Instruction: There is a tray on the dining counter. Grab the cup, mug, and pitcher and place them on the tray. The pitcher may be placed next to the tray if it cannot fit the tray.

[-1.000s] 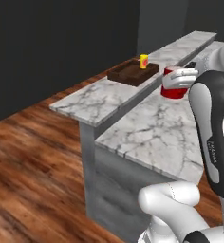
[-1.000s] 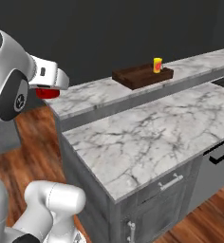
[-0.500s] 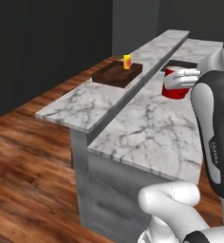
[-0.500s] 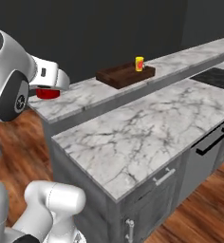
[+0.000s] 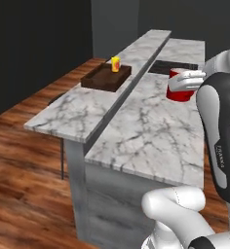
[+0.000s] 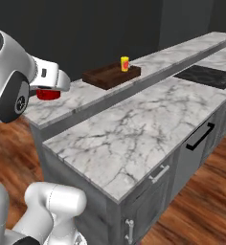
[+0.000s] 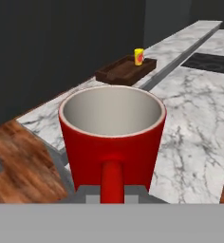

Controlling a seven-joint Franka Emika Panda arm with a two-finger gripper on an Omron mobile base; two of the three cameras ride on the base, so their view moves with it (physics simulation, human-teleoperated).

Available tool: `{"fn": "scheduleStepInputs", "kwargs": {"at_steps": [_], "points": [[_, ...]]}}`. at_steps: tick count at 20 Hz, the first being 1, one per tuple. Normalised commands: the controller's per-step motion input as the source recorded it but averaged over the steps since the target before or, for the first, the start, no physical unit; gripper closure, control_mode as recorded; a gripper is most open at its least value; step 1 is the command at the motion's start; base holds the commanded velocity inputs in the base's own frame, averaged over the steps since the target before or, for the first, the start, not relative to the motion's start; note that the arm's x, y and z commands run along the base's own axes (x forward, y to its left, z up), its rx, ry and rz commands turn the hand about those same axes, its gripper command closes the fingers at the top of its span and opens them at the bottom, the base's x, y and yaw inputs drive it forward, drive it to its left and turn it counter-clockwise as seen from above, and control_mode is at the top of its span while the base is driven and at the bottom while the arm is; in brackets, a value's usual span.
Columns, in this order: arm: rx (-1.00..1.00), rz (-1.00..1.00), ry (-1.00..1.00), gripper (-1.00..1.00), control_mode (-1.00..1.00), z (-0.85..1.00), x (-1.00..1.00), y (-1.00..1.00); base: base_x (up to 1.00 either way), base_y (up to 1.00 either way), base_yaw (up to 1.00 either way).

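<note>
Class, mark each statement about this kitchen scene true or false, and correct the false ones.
1. The yellow cup stands on the tray. True.
2. The gripper is open and holds nothing. False: it is shut on the red mug.
3. The tray sits on the dining counter. True.
4. The mug is lying on its side on the floor. False: it is held upright in the air, mouth up.
5. The mug is full of dark liquid. False: the hand view shows its pale inside empty.
</note>
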Motion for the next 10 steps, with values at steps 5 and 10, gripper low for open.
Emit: {"fn": "scheduleStepInputs", "kwargs": {"at_steps": [5,10], "points": [[0.0,0.0,0.0,1.0,1.0,0.0,0.0,0.0,0.84,0.47,-0.19],[0.0,0.0,0.0,1.0,1.0,0.0,0.0,0.0,0.83,0.65,-0.17]]}}
